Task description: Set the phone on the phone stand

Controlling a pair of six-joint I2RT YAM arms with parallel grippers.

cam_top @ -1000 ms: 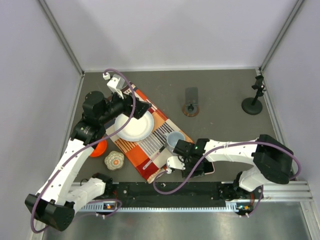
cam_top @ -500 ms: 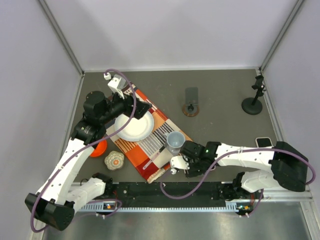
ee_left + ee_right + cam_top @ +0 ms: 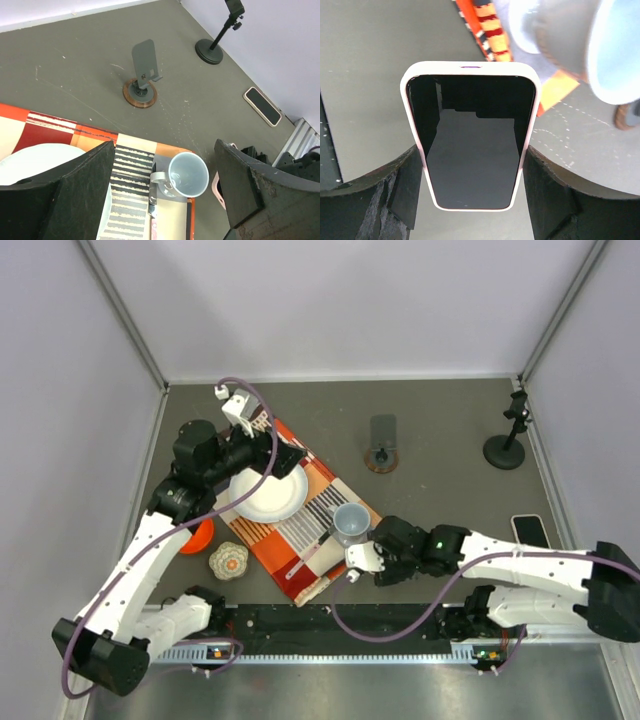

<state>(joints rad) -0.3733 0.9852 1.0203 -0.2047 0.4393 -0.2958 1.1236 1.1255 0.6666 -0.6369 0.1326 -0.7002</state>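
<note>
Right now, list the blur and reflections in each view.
Right wrist: phone sharp, its screen mirroring dark shapes; mug badly blurred. Left wrist: stand crisp, near fingers soft. Top external: even light, faint shadows.

The left tool (image 3: pixel 164 148) is seen with its two dark fingers (image 3: pixel 75 192) spread wide apart at the bottom of the frame. Framed in the gap between them, a pale mug (image 3: pixel 187 175) is stood upright on the orange striped cloth (image 3: pixel 127 150). A white plate (image 3: pixel 42 160) is set to the mug's left on the same cloth. Farther off, on the bare grey worktop (image 3: pixel 75 65), the phone stand (image 3: pixel 143 75) is set upright on its round base. A black tripod post (image 3: pixel 220 37) is placed by the far right wall. A pale-cased phone (image 3: pixel 261 106) is laid flat nearer, well apart from the stand.
</note>
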